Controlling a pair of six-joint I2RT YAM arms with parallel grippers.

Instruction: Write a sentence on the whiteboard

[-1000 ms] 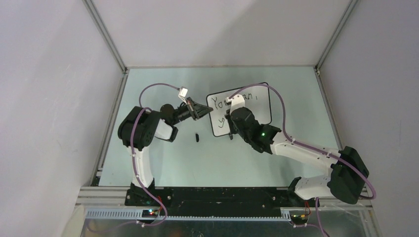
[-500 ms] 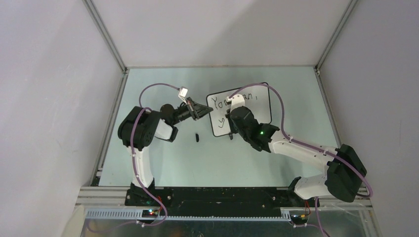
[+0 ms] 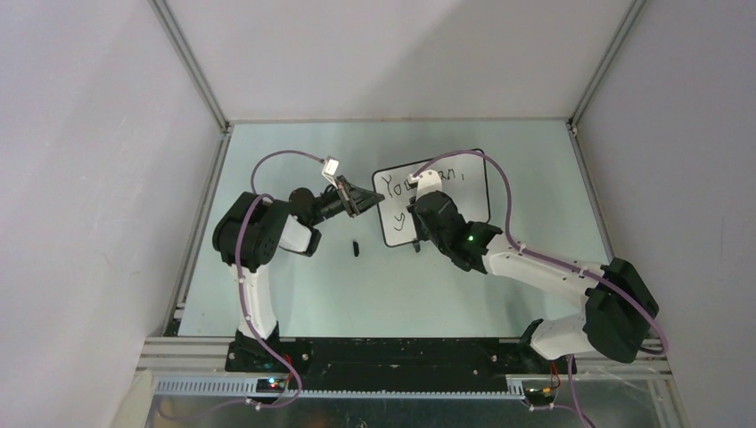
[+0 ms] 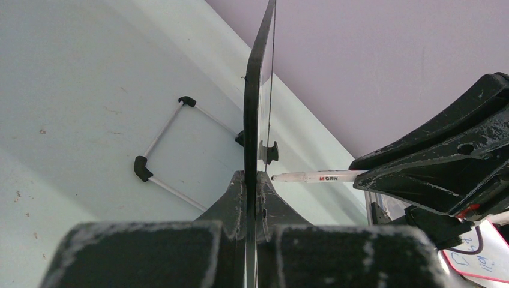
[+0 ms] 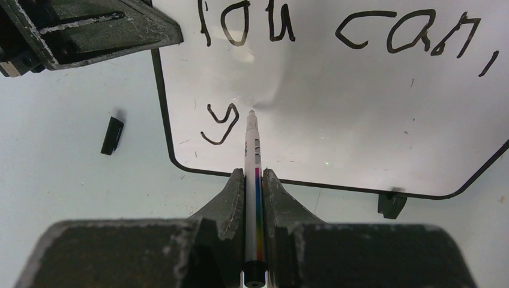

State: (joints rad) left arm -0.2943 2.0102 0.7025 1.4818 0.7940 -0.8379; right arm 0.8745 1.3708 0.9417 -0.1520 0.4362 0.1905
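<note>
Right wrist close-up: grips marker (image 5: pixel 252 150) in clamped right hand (image 5: pixel 254 175), long axis pointing tip-first at whiteboard (image 5: pixel 360 120), beside "y" of the sentence (image 5: pixel 360 41); pinches whiteboard edge in left hand (image 4: pixel 252 183).

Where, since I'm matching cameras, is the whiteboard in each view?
Top external: whiteboard at centre, its writing showing.
Left wrist: whiteboard edge-on, centre.
Right wrist: whiteboard fills the upper right.
Shared landmark: the left end effector clamping its edge.
</note>
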